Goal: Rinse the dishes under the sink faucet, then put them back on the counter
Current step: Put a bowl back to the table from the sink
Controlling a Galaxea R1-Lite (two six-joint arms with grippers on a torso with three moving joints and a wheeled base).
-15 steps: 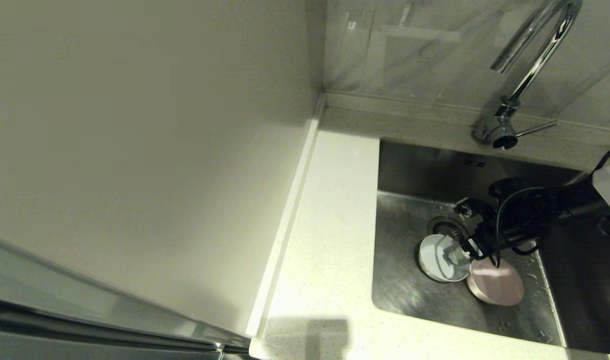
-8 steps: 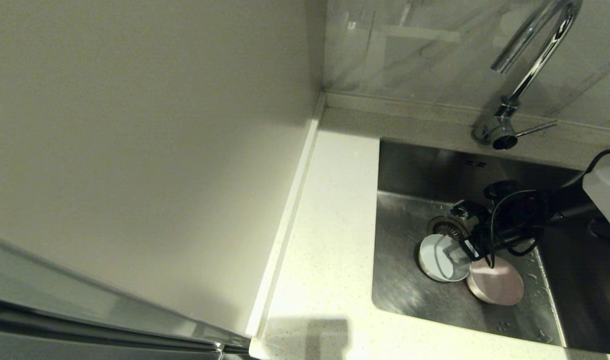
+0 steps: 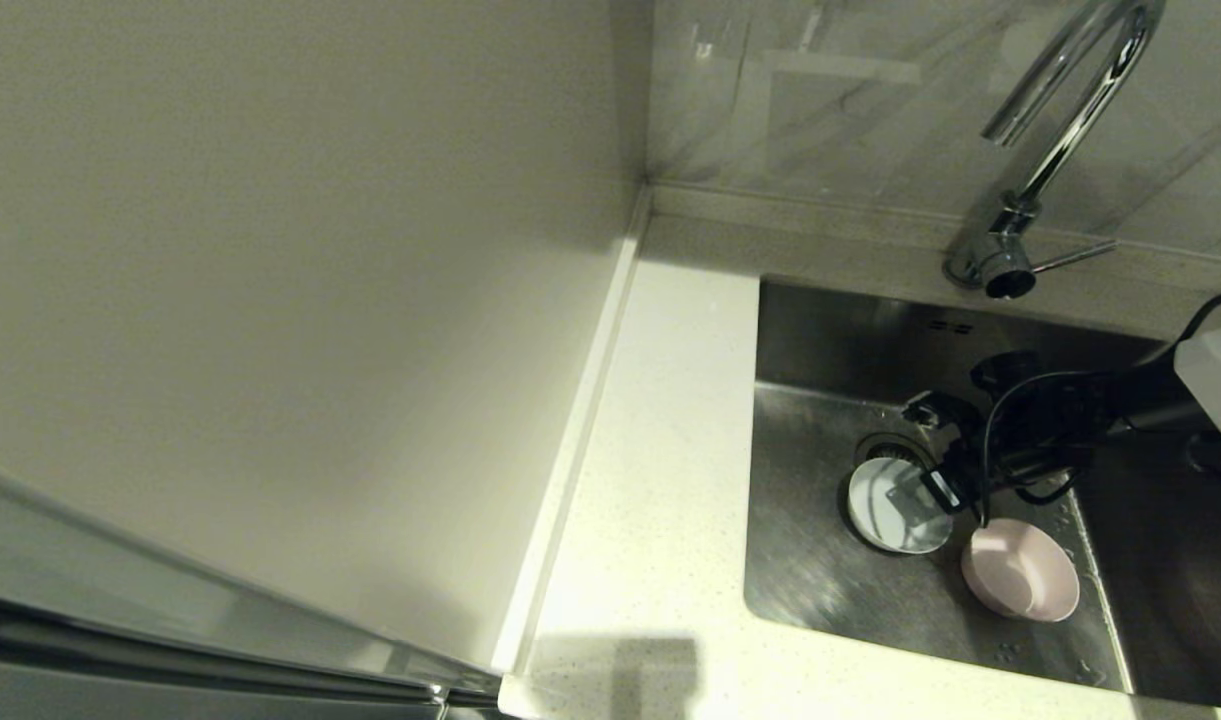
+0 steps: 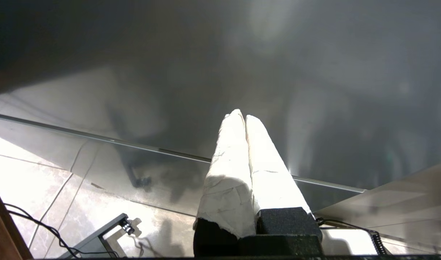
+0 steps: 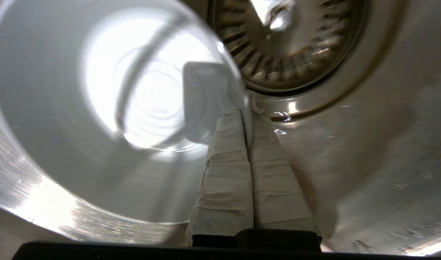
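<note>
In the steel sink (image 3: 820, 590), my right gripper (image 3: 925, 490) is shut on the near rim of the pale blue bowl (image 3: 885, 505). In the right wrist view the taped fingers (image 5: 227, 151) pinch the bowl's wall (image 5: 97, 108), one inside and one outside, gripper (image 5: 246, 108). The bowl overlaps the drain strainer (image 5: 289, 43). The pale pink bowl (image 3: 1020, 570) lies free beside it, toward the front right. The chrome faucet (image 3: 1060, 120) arches above the basin. My left gripper (image 4: 242, 115) is shut, empty and parked away from the sink.
The speckled counter (image 3: 660, 450) runs along the sink's left side, bounded by a beige wall panel (image 3: 270, 300). The faucet's side lever (image 3: 1075, 258) points right. Two overflow slots (image 3: 950, 327) mark the back wall. Water drops dot the sink floor.
My right gripper has closed on the blue bowl, over the drain strainer. The pink bowl, earlier tucked against it, has slid to the front right and now sits apart.
</note>
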